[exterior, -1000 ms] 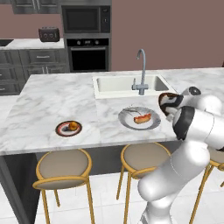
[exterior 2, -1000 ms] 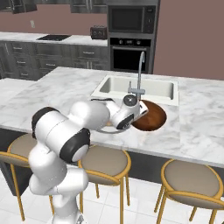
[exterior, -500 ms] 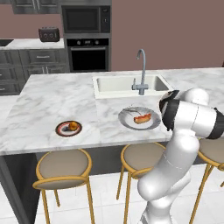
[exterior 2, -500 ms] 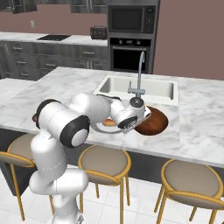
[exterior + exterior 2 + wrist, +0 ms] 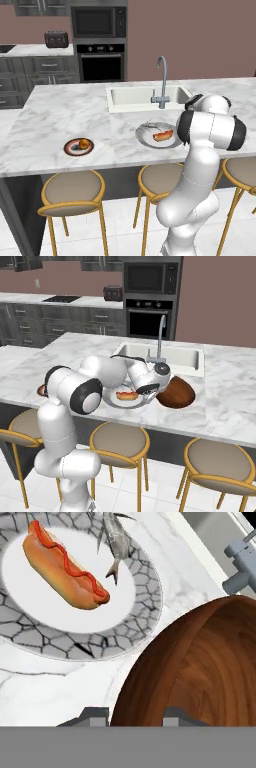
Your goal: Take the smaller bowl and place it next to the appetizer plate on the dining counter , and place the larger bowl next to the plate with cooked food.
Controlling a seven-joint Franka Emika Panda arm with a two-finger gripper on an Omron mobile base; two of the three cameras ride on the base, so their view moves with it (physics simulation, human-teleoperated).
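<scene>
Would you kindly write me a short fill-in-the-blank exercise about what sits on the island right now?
1. The plate beside the brown bowl holds a ____ with a red stripe.
2. The brown bowl stands in front of the ____, near the faucet.
3. The hand has one tip on each side of the bowl's ____.
4. The small plate lies to the grey plate's ____ in the left base view.

Missing words: hot dog; sink; rim; left
</scene>
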